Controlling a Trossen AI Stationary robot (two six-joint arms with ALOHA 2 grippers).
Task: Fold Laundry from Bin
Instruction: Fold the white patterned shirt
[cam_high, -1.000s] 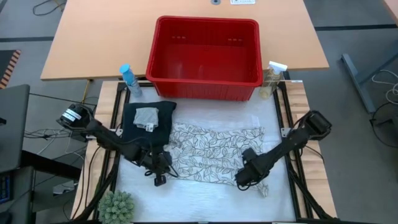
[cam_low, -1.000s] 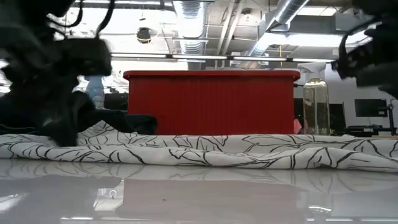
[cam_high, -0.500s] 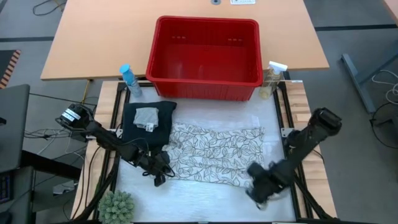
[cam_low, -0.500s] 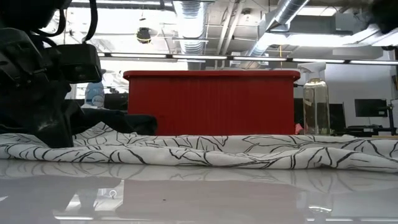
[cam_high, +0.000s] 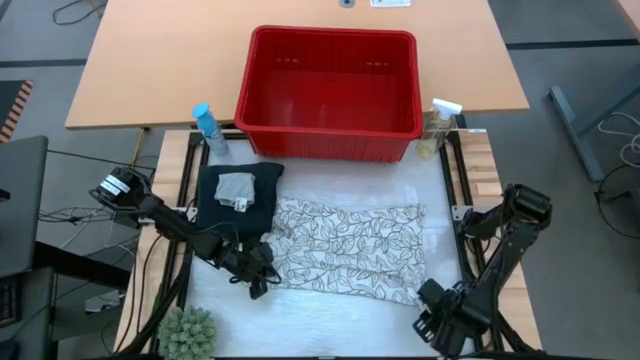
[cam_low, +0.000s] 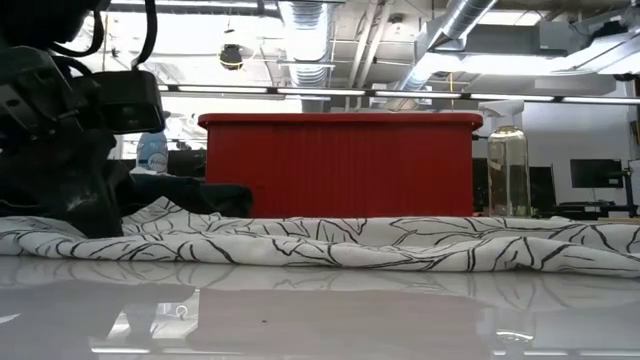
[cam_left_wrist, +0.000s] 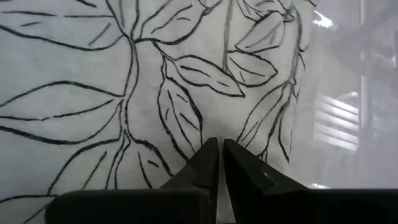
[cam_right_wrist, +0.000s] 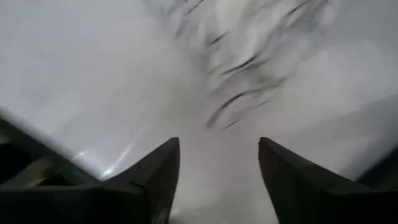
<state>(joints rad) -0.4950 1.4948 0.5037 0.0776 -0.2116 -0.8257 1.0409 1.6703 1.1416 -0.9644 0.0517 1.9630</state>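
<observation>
Top-down and table-level views of a laundry-folding station, with all positions given from the bin (cam_high: 330, 140).

- **Bin:** red, rectangular, slotted near the rim, standing at the far edge of the white table (cam_high: 330, 318). No laundry visible inside from above.
- **Leaf-print cloth (cam_high: 350, 248):** white with grey leaves, spread nearly flat on the arms' side of the bin, well apart from its wall. Seen at table height as a low rumpled band (cam_low: 320, 240) across the foot of the bin.
- **Dark trousers (cam_high: 262, 200):** folded into a square pad off the bin's left front corner, closer to the bin than the leaf-print cloth and touching that cloth's left edge.
- **Grey cloth (cam_high: 236, 188):** small, lying on top of the trousers.
- **Left gripper (cam_high: 255, 280):** at the leaf-print cloth's corner farthest from the bin on the left. Fingers (cam_left_wrist: 205, 158) drawn almost together, tips on the printed fabric. Whether a fold is pinched between them cannot be told.
- **Right gripper (cam_high: 440, 320):** off the cloth, beyond its right corner farthest from the bin, above bare table. Fingers (cam_right_wrist: 155, 171) spread wide with nothing between them.
- **Blue spray bottle (cam_high: 205, 128):** just beside the bin's left front corner.
- **Clear spray bottle (cam_high: 437, 125):** just beside the bin's right front corner.
- **Small green plant (cam_high: 187, 332):** at the table corner farthest from the bin on the left.
</observation>
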